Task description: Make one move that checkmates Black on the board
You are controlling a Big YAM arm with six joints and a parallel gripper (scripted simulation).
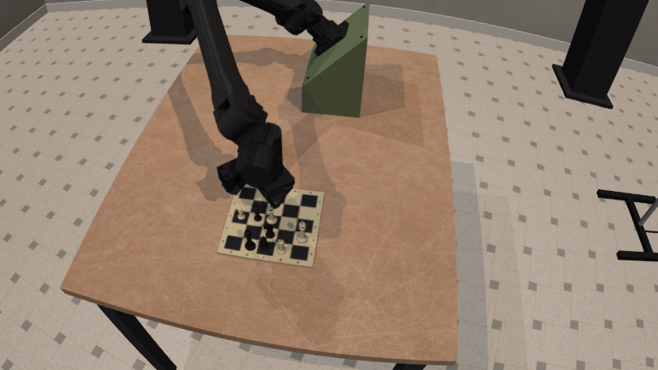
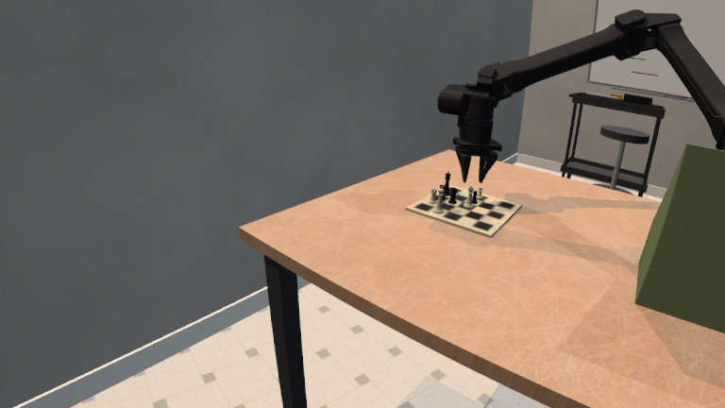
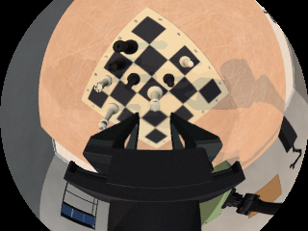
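A small chessboard [image 1: 274, 228] lies on the wooden table, toward its near left. It carries several white and black pieces. My gripper [image 1: 274, 202] hangs above the far half of the board, fingers pointing down, partly open and empty. In the side view the gripper [image 2: 474, 175] stands clear above the pieces' tops. Right below it stands a white piece [image 1: 269, 214], which in the wrist view [image 3: 154, 94] lies just ahead of the fingertips. A tall white piece [image 1: 302, 231] stands toward the board's right. Black pieces [image 1: 264, 243] stand near the front edge.
A tall green wedge block [image 1: 337, 65] stands at the far side of the table, where the arm is mounted. Black pillars stand on the floor behind the table and at the far right.
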